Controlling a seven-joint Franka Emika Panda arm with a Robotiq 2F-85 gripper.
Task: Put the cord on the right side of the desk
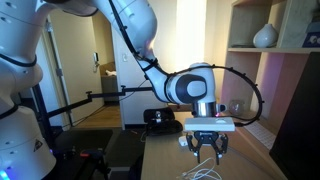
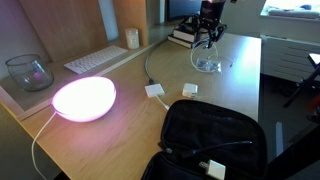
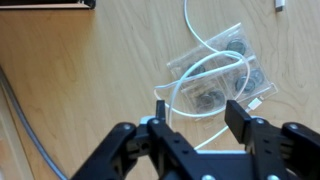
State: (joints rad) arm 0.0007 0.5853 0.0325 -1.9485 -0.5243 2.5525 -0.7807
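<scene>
- One wide desk (image 2: 120, 135) carries everything.
- Gripper (image 3: 197, 112) hangs just above it, jaws apart, holding nothing.
- Cord (image 2: 207, 66) lies looped directly beneath, probably light, limp and slippery; best pinched where strands bunch, so several loops lift together.

No text, brand or number can be read in any of the views. In the wrist view, the clear plastic packets (image 3: 225, 80) lying on the desk (image 3: 80, 90) carry dark marks, but they are too blurred to make out. In an exterior view, the keys of the white keyboard (image 2: 97, 60) are too small to show any characters.
</scene>
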